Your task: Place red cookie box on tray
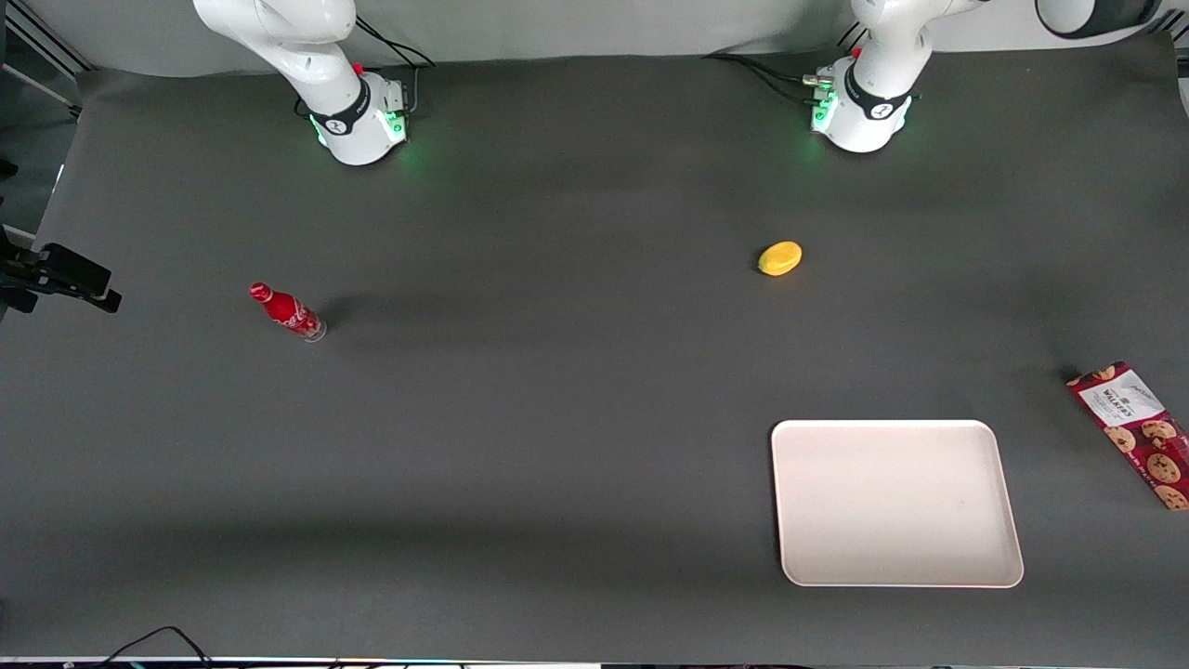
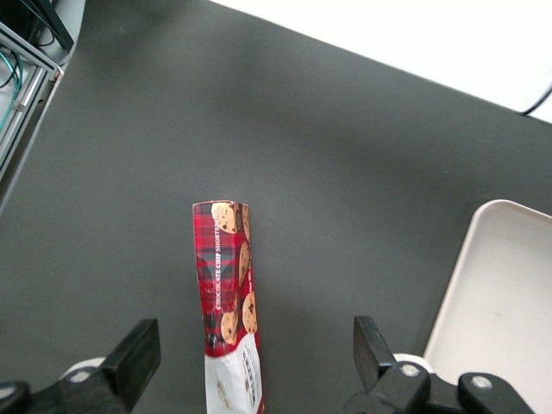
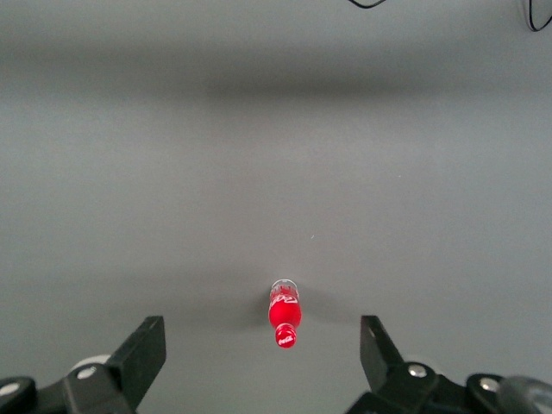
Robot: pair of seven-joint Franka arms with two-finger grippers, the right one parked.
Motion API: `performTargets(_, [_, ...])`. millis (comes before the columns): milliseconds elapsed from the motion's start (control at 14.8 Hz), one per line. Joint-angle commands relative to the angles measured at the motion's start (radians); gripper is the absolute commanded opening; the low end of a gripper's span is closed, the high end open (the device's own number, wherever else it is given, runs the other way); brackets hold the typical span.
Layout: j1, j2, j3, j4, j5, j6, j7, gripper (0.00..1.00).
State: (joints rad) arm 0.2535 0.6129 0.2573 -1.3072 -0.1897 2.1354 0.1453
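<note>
Dark gray cloth covers the whole counter (image 1: pixel 557 446) that I am working over. My hand (image 2: pixel 254 362) is up in the air, right above the red cookie box (image 2: pixel 226 293), and it is not touching it. Its two black fingers (image 2: pixel 138 349) are wide apart, one on each side of the box, with lots of room to spare. I hold nothing.

I see the red cookie box lying flat on the counter, way out at the working arm's end, so far that part of it runs off the edge of the front picture. It is long and thin, dark red with checks, with cookie pictures along it and a white label at one end. It lies at a slant. The end with the label is farther from the front camera than the end with the cookies.

I see the tray (image 1: pixel 1008 520) flat on the counter too. It is big, off-white, with round corners and a low rim. Nothing is on it. The box is near the tray but not touching it, and gray cloth shows between them.

I also see a small yellow thing (image 1: pixel 779 258) on the counter, farther from the front camera than the tray. A little red bottle (image 1: pixel 286 310) stands far off toward the parked arm's end of the counter.
</note>
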Motion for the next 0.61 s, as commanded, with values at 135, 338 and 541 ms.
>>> performTargets(135, [0.044, 0.168, -0.004, 0.049, -0.092, 0.087, 0.026, 1.0])
performTargets(338, [0.056, 0.202, -0.003, 0.048, -0.102, 0.087, 0.025, 1.0])
performTargets(541, [0.069, 0.232, -0.003, 0.048, -0.102, 0.075, 0.025, 1.0])
